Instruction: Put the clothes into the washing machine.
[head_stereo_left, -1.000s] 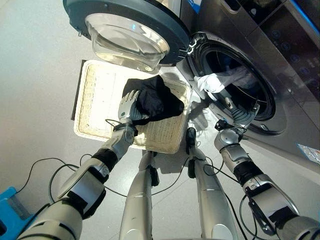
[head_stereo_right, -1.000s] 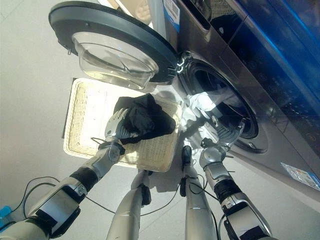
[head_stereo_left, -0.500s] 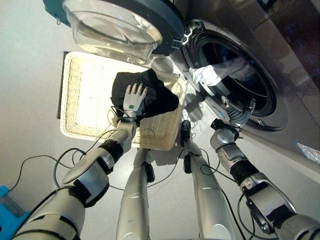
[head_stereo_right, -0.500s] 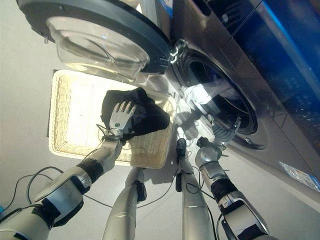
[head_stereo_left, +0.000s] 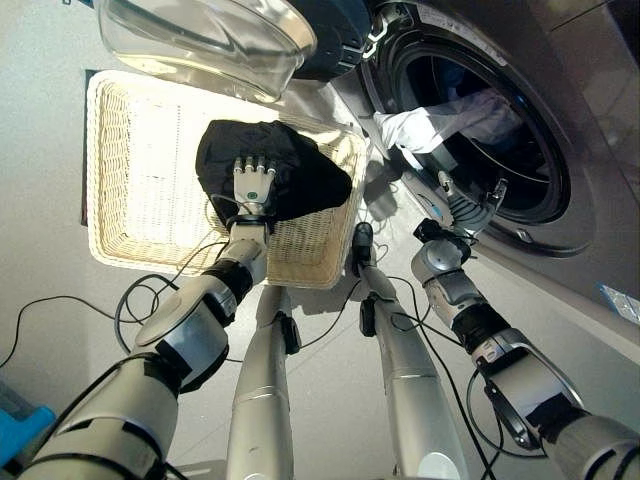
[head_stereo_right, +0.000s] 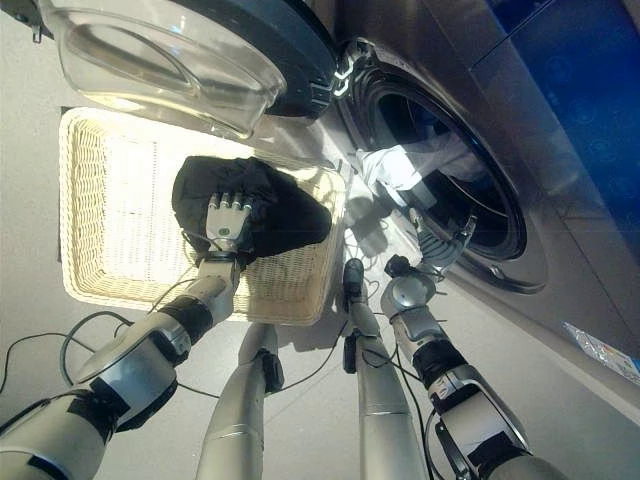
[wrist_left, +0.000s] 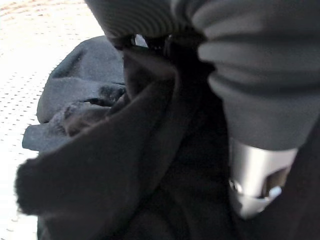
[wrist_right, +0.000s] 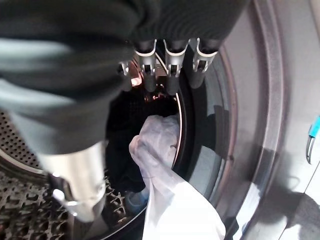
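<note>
Our left hand (head_stereo_left: 252, 183) has gone from spread flat over the black garment (head_stereo_left: 300, 180) half a second ago to resting on the cloth, fingers still spread. In its wrist view dark folds bunch up against the thumb and under the fingers, so we judge the hand is now just resting on the garment rather than gripping it. The garment still lies in the wicker basket (head_stereo_left: 130, 215), its bulk heaped just beyond and beside the fingertips, not yet lifted.

The head camera has swung, so the basket's shift across the view is not a move of the basket.

Our right hand (head_stereo_left: 468, 208) stays at the lower lip of the washing machine (head_stereo_left: 560, 215) drum opening, fingers straight and released, holding nothing. Just beyond those fingertips the white cloth (wrist_right: 175, 200) drapes over the drum rim, half in, half out.

Once the grip is made, the lift toward the drum looks due next.
</note>
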